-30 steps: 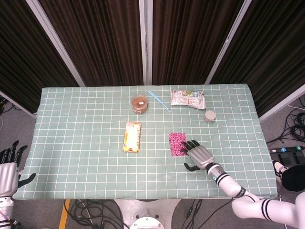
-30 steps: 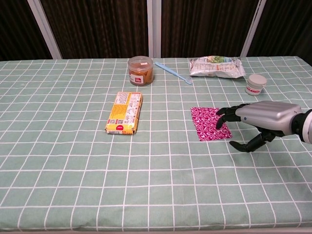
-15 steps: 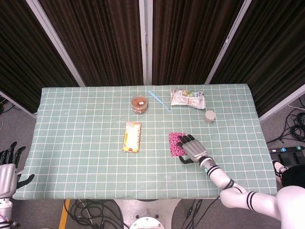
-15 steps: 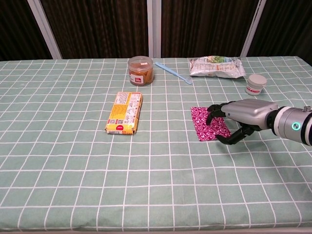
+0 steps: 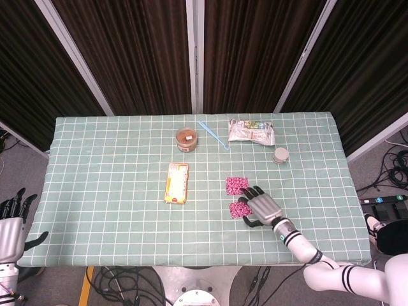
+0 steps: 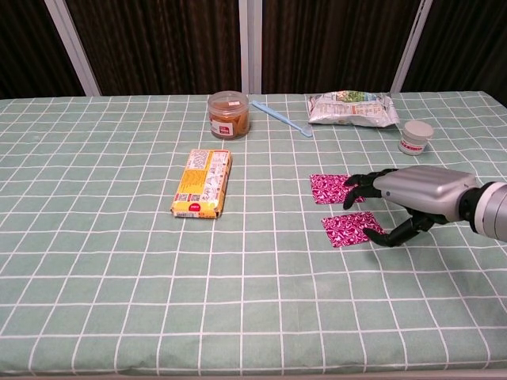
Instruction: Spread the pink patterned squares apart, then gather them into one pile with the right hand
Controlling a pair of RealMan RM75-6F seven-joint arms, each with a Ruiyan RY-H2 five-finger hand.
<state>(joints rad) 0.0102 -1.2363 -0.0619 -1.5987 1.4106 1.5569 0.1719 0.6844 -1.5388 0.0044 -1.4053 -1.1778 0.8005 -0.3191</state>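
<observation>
By the right robot hand [image 6: 396, 207], two flat pink patterned squares [image 6: 347, 229] (apart).

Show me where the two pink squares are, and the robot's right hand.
Far pink square [image 6: 328, 188], chest view, on its patterned middle.
Near pink square [image 6: 345, 229], chest view, on its patterned middle.
Right hand [image 6: 408, 194], chest view, on the silver back of the hand.

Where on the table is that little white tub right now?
The little white tub stands at the far right of the table, just right of the snack bag, beyond the right hand.
</observation>
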